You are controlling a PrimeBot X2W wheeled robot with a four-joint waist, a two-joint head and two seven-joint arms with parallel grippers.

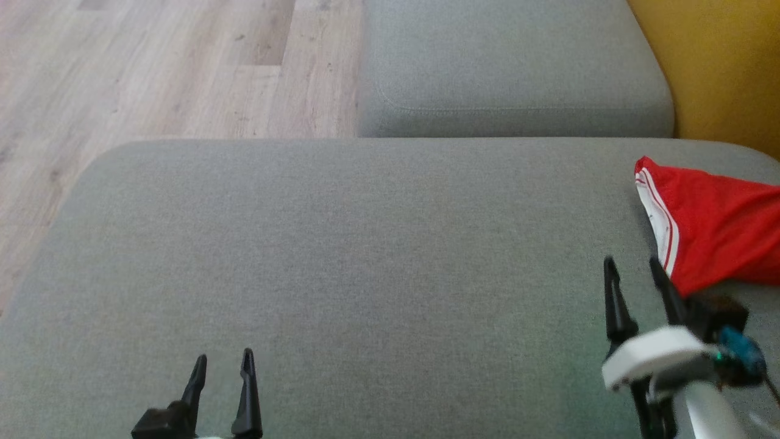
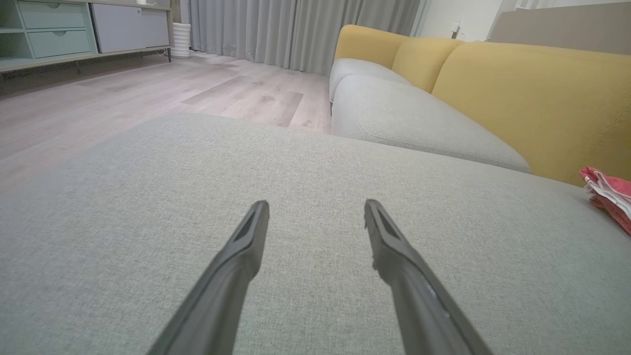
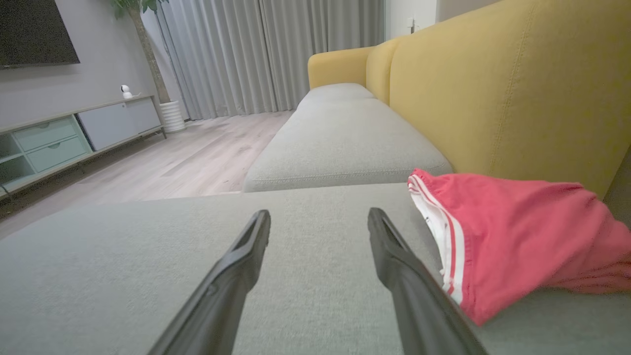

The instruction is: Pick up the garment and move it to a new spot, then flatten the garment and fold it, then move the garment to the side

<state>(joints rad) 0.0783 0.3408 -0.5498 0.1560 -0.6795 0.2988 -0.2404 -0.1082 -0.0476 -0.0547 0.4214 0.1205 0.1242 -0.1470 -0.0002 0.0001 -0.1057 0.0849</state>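
The garment (image 1: 713,225) is a red piece with white side stripes, lying folded at the far right of the grey sofa seat (image 1: 365,256), close to the yellow backrest. It shows larger in the right wrist view (image 3: 517,241) and as a small edge in the left wrist view (image 2: 609,195). My right gripper (image 1: 632,263) is open, empty, just left of the garment's near corner, its right finger beside the striped hem. My left gripper (image 1: 223,358) is open and empty over bare cushion at the lower left.
A second grey seat cushion (image 1: 512,67) adjoins the far edge. The yellow backrest (image 1: 725,67) rises on the right. Wooden floor (image 1: 152,67) lies beyond the seat's left and far edges. A low cabinet (image 3: 74,135), a plant pot and curtains stand across the room.
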